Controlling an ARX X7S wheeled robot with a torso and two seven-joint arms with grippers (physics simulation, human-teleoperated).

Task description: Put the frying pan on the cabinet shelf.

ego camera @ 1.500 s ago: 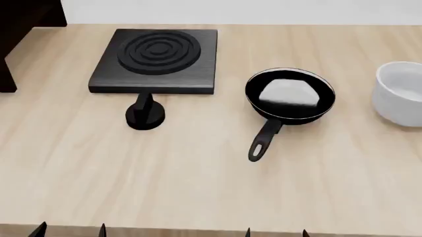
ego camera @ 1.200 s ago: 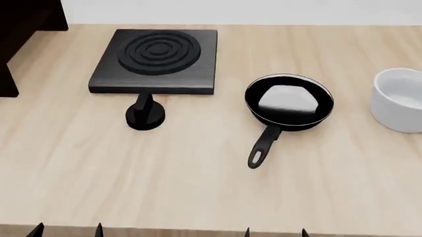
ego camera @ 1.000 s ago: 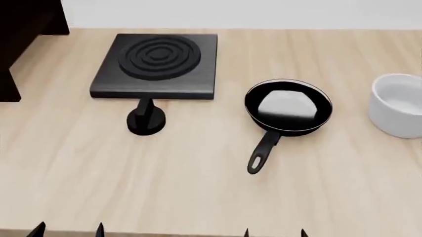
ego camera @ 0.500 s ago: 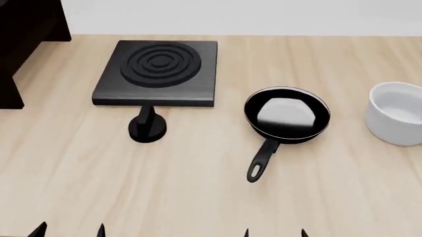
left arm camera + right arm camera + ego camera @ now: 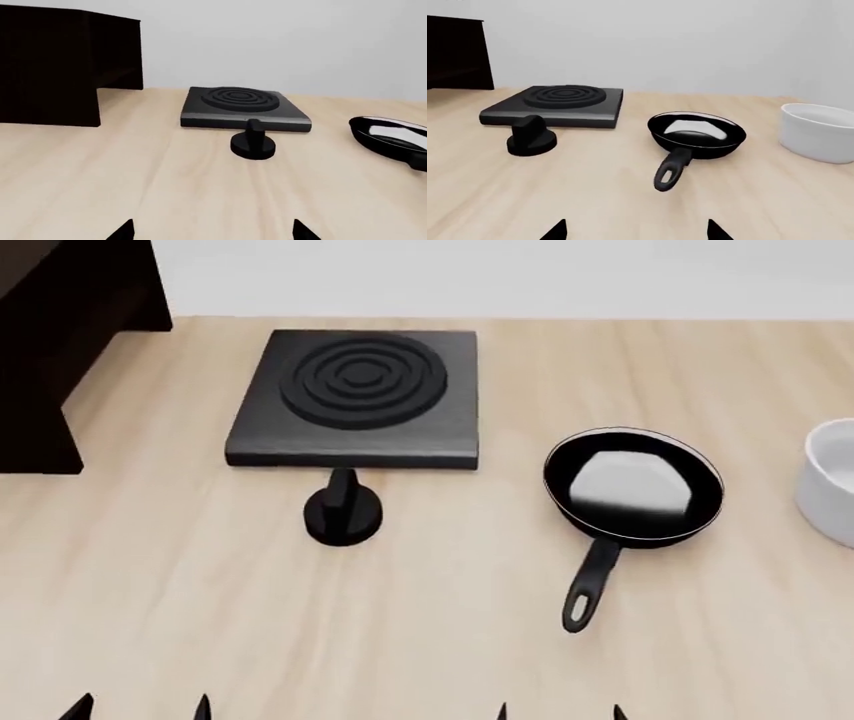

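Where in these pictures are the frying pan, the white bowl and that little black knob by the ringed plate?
frying pan [image 5: 627,495]: head view, on its glossy pale-grey inside.
white bowl [image 5: 817,131]: right wrist view, on its outer wall.
black knob [image 5: 343,515]: head view, on its round base, in front of the ringed plate.

We see a pale, light-grained wooden surface [image 5: 174,570] carrying everything. On it lies a square black plate with concentric rings [image 5: 356,398], and just in front of it stands a small black knob on a round base [image 5: 343,512]. To the right rests the round black frying pan with a glossy pale-grey inside [image 5: 633,487], its handle pointing toward us. A white round bowl [image 5: 830,491] sits at the far right, and a very dark brown wooden cabinet [image 5: 60,340] at the far left.
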